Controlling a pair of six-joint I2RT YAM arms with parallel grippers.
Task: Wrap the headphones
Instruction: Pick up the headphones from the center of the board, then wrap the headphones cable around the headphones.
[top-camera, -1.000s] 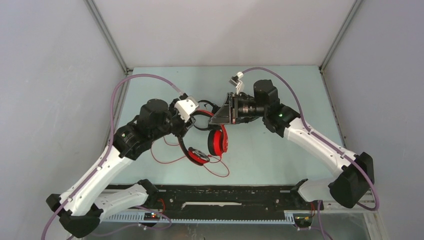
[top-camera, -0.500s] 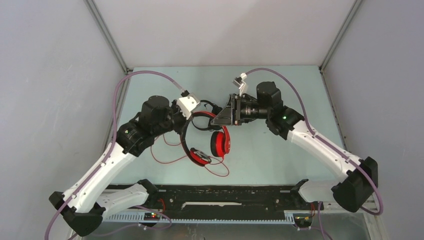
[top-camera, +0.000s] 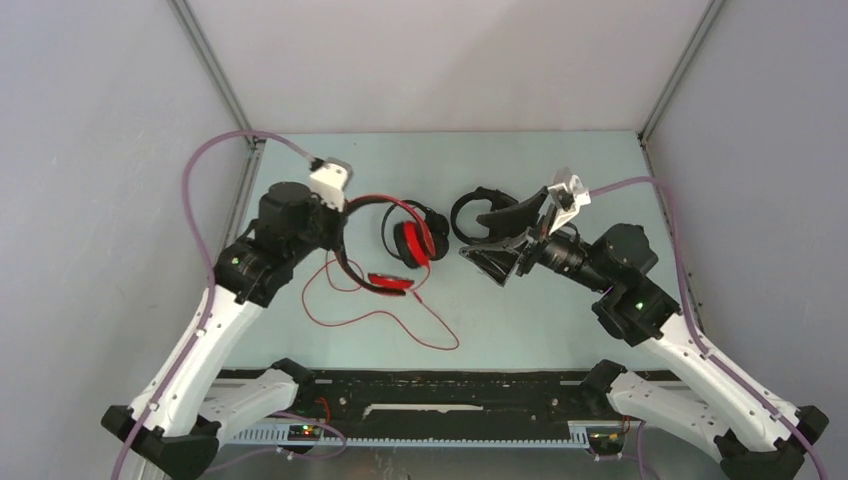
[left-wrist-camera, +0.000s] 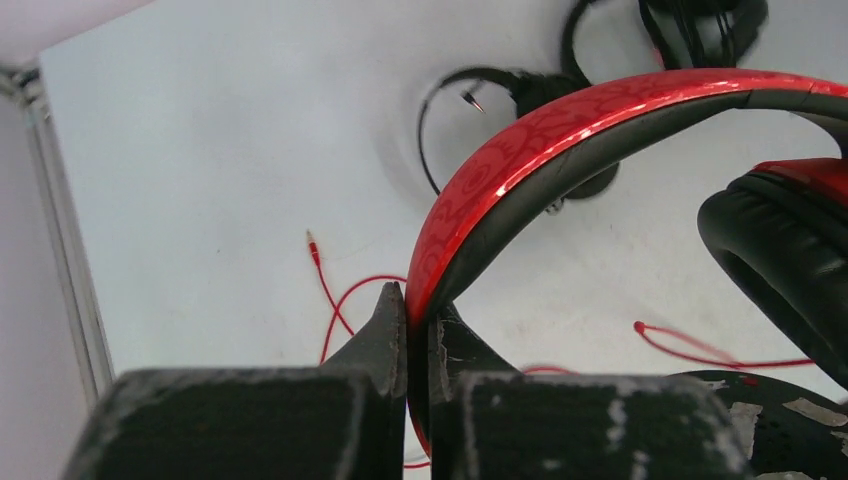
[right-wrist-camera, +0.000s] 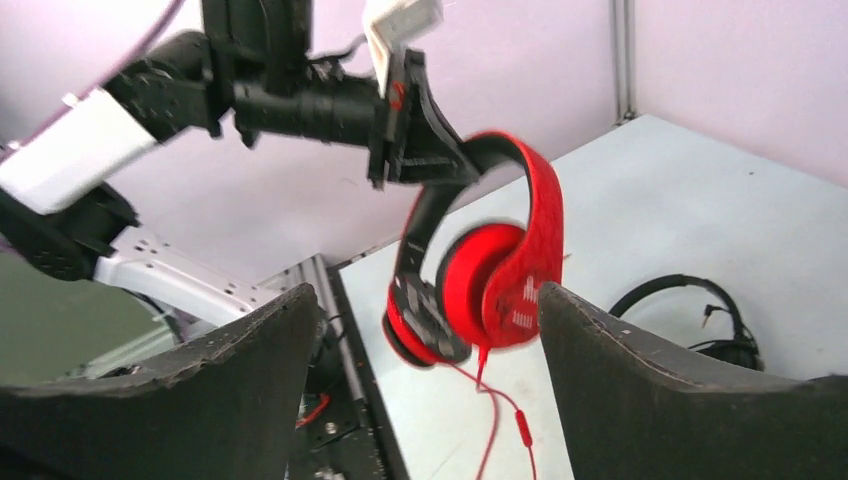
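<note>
The left pincer (left-wrist-camera: 418, 335) is clamped on the band of the red headset (left-wrist-camera: 560, 130), cups hanging below it, the right pincer (right-wrist-camera: 425, 300) faces it with jaws wide, and the red cable (top-camera: 375, 318) trails loose beneath, so wrapping looks barely begun.

- The left gripper (top-camera: 344, 208), left of centre, is clamped on the headband of the hanging headset (top-camera: 405, 243), which it holds above the desk (top-camera: 560, 165).
- That headset's cable (top-camera: 380, 315) trails on the desk in front of it.
- A second headset (top-camera: 462, 215) lies on the desk just to its right.
- The right gripper (top-camera: 492, 250) stands right of the hanging headset, apart from it, jaws spread.
</note>
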